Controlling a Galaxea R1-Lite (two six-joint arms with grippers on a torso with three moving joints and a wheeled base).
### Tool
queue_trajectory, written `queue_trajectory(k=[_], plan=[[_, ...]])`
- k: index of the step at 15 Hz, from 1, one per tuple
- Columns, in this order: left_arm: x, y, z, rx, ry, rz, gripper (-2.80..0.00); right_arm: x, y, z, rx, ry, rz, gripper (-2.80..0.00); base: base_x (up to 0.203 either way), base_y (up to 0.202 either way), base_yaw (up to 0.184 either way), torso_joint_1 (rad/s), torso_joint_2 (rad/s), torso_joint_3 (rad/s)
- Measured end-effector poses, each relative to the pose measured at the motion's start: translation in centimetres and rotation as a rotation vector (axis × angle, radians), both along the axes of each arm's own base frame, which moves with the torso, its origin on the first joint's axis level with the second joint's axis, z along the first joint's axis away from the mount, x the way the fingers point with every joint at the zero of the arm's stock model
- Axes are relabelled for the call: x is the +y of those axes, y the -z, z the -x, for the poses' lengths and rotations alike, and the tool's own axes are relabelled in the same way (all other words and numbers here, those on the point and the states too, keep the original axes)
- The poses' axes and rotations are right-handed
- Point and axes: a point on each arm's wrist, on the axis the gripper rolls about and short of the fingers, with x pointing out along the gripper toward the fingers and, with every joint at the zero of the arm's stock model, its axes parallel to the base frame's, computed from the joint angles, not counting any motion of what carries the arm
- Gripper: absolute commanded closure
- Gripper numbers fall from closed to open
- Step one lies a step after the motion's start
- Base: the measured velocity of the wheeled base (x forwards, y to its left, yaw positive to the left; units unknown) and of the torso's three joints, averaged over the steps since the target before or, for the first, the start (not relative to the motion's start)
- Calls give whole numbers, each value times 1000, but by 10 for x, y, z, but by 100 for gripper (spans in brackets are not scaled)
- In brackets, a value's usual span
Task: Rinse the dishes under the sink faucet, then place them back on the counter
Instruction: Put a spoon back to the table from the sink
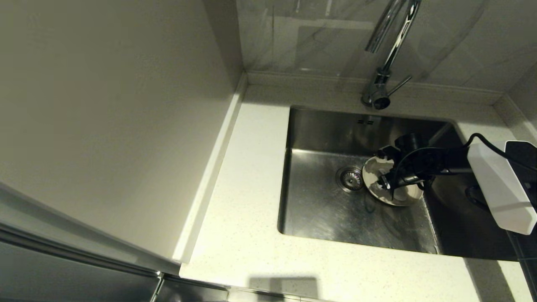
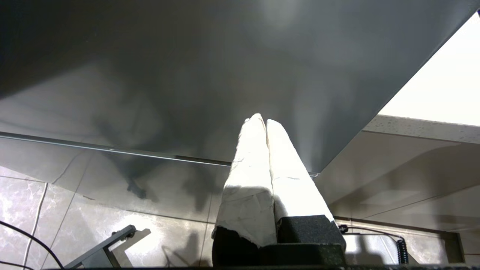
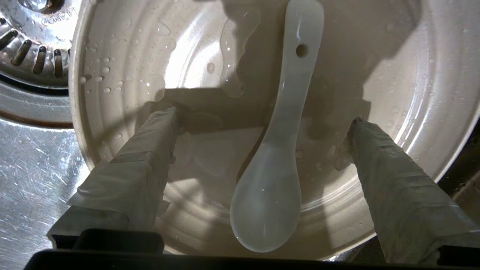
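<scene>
The wet cream-white plate [image 1: 402,197] [image 3: 123,75] lies in the sink [image 1: 319,214], just right of the drain strainer [image 1: 350,178] [image 3: 30,48]. The white soup spoon [image 3: 279,150] rests on the plate, bowl end toward the wrist. My right gripper [image 1: 381,168] [image 3: 262,117] hangs open low over the plate, one finger on each side of the spoon and clear of it. The faucet [image 1: 390,50] stands behind the sink; no water shows running. The small bowl is out of view. My left gripper [image 2: 262,122] is parked shut and empty in front of the dark cabinet.
The speckled counter [image 1: 243,201] wraps the sink on the left and front. A tall pale panel [image 1: 105,105] rises at the left. My right arm's white housing [image 1: 499,188] reaches over the sink's right side. A dark cabinet front [image 2: 187,75] faces the left gripper.
</scene>
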Motion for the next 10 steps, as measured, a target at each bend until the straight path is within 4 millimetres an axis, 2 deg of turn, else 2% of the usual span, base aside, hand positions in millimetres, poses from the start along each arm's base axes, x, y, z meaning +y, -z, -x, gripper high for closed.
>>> queue_trajectory(k=[1,5,10], plan=[[0,0,0,0,0,0,0,0,0,0,4,-2,-5,0,0,0,0,0,0,0],[0,0,0,0,0,0,0,-2,1,1,6,-16,-20,0,0,0,0,0,0,0],[0,0,0,0,0,0,0,-16,2,4,32,-9,-46,0,0,0,0,0,0,0]])
